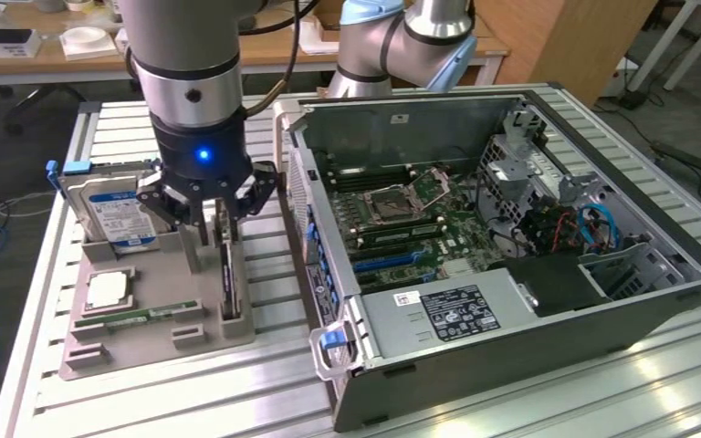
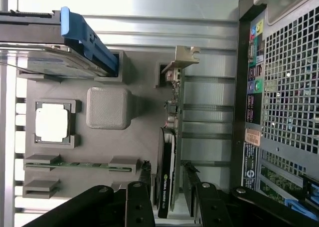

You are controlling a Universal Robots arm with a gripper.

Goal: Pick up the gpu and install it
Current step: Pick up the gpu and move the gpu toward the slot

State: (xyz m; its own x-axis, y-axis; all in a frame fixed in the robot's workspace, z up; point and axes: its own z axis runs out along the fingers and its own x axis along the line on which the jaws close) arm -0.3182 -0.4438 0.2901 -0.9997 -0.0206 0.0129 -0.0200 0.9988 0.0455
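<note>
On the counter [image 1: 204, 394], grey holder [image 1: 95, 347]: gpu [image 1: 227, 278] stands on edge in its slot. End effector [image 1: 214, 234] straddles it, jaws apart, unclamped. Step: pick-up, grasp pending; likely needs square closure on the card's flat faces.

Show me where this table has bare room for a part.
Free: table slats below the grey holder in the exterior view, and lower right beside the computer case. Crowded: the holder, where the hand straddles the gpu; a narrow strip separates it from the case.
</note>
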